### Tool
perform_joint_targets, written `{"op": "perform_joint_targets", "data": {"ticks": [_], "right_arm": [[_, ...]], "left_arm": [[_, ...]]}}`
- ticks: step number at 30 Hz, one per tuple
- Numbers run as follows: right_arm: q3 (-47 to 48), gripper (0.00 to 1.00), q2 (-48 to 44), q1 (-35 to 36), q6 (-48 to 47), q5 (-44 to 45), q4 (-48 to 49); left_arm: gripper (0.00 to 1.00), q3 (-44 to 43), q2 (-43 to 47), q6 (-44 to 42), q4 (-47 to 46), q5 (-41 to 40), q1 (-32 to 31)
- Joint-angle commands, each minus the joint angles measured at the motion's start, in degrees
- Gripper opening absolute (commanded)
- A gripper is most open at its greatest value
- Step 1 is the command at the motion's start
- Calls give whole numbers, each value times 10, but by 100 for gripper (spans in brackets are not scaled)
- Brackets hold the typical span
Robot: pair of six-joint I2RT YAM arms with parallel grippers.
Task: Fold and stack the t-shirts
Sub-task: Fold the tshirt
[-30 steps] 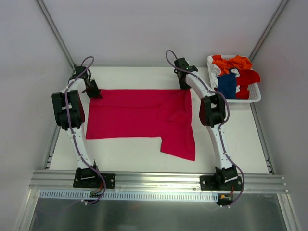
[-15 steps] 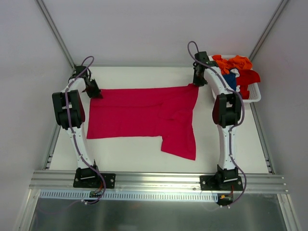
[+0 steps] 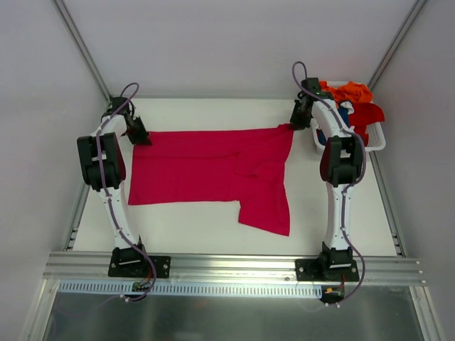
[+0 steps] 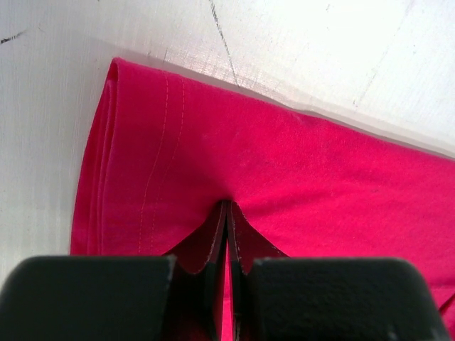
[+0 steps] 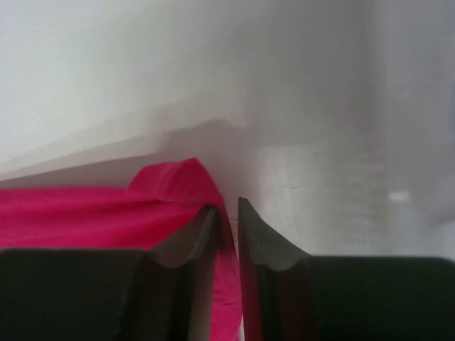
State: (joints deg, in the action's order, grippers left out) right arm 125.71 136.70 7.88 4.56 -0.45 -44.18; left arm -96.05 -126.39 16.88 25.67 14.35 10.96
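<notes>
Right pincer (image 5: 227,207) nips crimson-pink t-shirt (image 3: 206,167) at far corner.

Robot lab or test cell: bare white worktop (image 3: 192,220) boxed in by plain white walls (image 3: 213,42) w/ metal corner struts (image 3: 77,39). Left arm (image 3: 99,163) & right arm (image 3: 341,163) are bolted to an aluminium rail (image 3: 234,263) at the near edge. White plastic basket (image 3: 366,149) sits just right of the right arm's fingers (image 3: 296,119).

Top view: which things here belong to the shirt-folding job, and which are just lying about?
Job: crimson-pink t-shirt, pinched at its far corners by the left gripper and right gripper; orange t-shirt, red t-shirt and dark blue t-shirt, heaped together.
Just there: white basket holding that heap; table.
</notes>
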Motion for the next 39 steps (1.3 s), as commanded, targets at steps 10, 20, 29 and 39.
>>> {"op": "perform_joint_targets", "data": {"ticks": [10,20,29,39], "right_arm": [[-39,59,-41,-33,5,-117,9],[1,65,-101,23,-129,-26,53],[32,65,-32,59,-241,-19,69],[64,63,26,68,-270,78,99]], "left_arm": [[0,-22,-30,-37,34,-20,3],[0,-31,-18,-103,35,-54,-6],[0,-42,-25,-119,36,-65,-9],[0,-39,-27,-130,36,-62,-19]]}}
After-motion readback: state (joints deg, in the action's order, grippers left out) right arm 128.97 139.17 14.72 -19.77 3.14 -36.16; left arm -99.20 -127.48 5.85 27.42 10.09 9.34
